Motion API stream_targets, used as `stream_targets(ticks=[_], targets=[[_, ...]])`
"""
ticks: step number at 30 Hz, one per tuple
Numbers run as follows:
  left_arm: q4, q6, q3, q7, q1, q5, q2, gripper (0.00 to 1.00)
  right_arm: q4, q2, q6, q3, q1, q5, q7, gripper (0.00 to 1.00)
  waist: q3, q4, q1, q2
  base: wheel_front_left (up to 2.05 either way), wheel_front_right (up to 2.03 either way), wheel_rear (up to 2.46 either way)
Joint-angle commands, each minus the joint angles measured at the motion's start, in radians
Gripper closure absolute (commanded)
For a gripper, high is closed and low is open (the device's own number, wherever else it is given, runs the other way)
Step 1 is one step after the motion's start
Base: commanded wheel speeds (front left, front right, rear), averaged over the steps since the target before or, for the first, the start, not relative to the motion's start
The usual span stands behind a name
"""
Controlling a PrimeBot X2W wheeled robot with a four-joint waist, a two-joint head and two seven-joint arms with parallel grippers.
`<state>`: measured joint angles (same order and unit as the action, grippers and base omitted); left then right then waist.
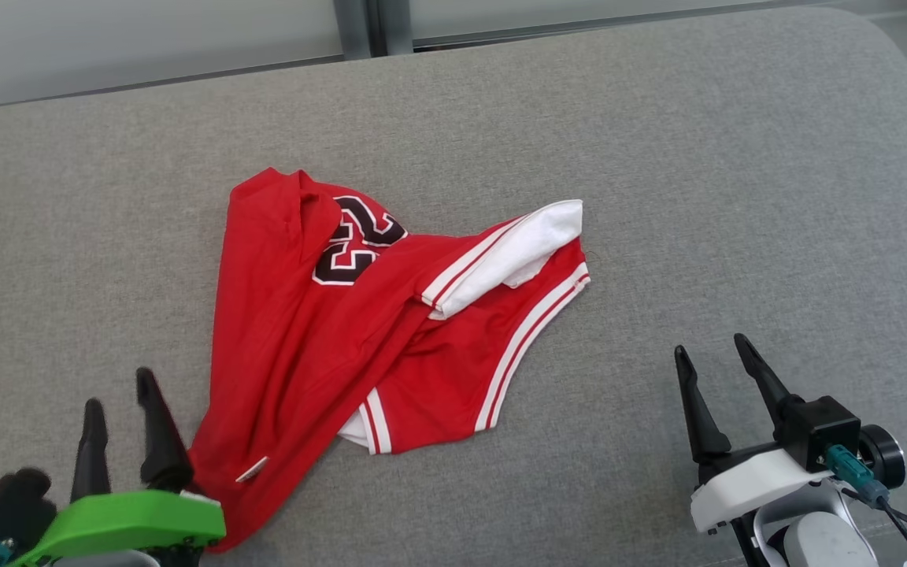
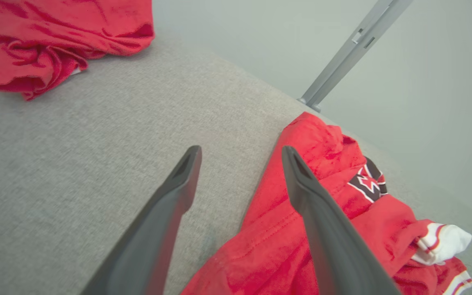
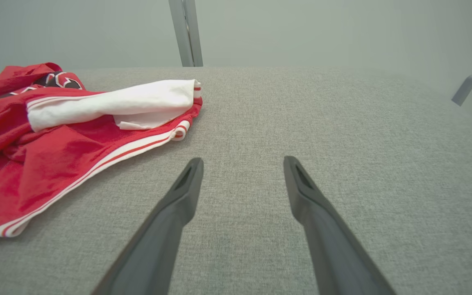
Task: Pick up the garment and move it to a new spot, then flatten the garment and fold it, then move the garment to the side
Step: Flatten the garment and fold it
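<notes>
The left gripper (image 1: pixel 119 390) sits at the near left with its two dark fingers spread apart and nothing between them. Its inner finger lies just beside, or perhaps touching, the near corner of the garment (image 1: pixel 304 331); which of the two cannot be told. The right gripper (image 1: pixel 711 345) rests at the near right, also spread wide and empty, well apart from the cloth. The likely trouble is the left finger snagging that near corner and dragging the heap as the arm moves. Because the layers overlap, a pinch might also catch several thicknesses at once, or only the top one, so the cloth twists instead of spreading flat. A second red cloth (image 2: pixel 55 41) bunched at the far left could get in the way if the garment is shifted toward it. The garment lies crumpled near the middle of the grey padded surface (image 1: pixel 737 157). It is a red sports jersey with a black number edged in white and red-and-white striped trim. One panel is folded diagonally over the rest, and a white inner side is turned outward toward the right.
</notes>
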<state>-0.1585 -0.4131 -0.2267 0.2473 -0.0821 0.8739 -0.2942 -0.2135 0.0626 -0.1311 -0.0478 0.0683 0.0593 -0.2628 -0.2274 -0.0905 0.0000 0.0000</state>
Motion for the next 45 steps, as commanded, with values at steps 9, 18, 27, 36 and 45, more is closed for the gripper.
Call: stream_targets(ticks=[9,18,27,36,45], targets=[[-0.058,0.059,-0.241,-0.236,0.168,-0.050,-0.024,0.00,-0.007,-0.009,0.001,-0.002,-0.008,0.016,-0.003,0.00,0.026,-0.099,0.0000,0.0000,0.00,0.00,0.00],[0.112,0.119,-0.322,-0.327,0.282,-0.005,0.054,0.00,0.001,-0.012,0.001,-0.009,-0.001,0.037,-0.003,0.00,-0.010,-0.160,0.0000,0.0000,0.00,0.00,0.00],[0.297,0.210,-0.414,-0.336,0.439,-0.065,0.104,0.00,0.000,-0.012,0.001,-0.016,0.025,0.046,-0.003,0.00,-0.045,-0.198,0.0000,0.0000,0.00,0.00,0.00],[0.470,0.257,-0.457,-0.327,0.574,-0.099,0.173,0.00,-0.002,-0.012,0.001,-0.030,0.047,0.055,-0.003,0.00,-0.069,-0.231,0.0000,0.0000,0.00,0.00,0.00],[0.645,0.257,-0.459,-0.317,0.676,-0.128,0.165,0.00,-0.004,-0.012,0.001,-0.034,0.039,0.074,-0.003,0.00,-0.076,-0.259,0.0000,0.0000,0.00,0.00,0.00]])
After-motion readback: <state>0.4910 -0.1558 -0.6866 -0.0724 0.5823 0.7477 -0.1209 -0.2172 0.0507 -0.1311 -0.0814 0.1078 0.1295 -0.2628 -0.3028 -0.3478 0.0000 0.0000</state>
